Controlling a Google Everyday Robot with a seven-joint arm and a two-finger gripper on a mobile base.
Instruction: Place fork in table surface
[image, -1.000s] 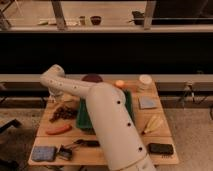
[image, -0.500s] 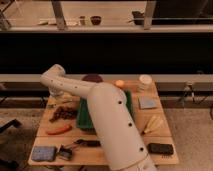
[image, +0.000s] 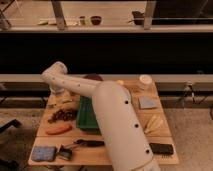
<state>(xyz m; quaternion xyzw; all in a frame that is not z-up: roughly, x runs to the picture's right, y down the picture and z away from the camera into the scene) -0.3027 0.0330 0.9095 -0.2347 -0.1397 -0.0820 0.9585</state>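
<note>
My white arm (image: 112, 115) reaches from the front of the table back and to the left, bending at a joint (image: 55, 75) over the back left corner. The gripper (image: 61, 96) hangs below that joint, low over the light tan wooden table surface (image: 125, 154), just left of the green tray (image: 87, 114). I cannot make out the fork; it may be hidden at the gripper.
An orange carrot (image: 59, 129) and a dark cluster of grapes (image: 63, 115) lie at the left. A blue sponge (image: 43, 152) and a black-handled tool (image: 90, 143) lie at the front. A white cup (image: 145, 81), a grey cloth (image: 148, 102), yellow bananas (image: 154, 124) and a black block (image: 161, 148) lie at the right.
</note>
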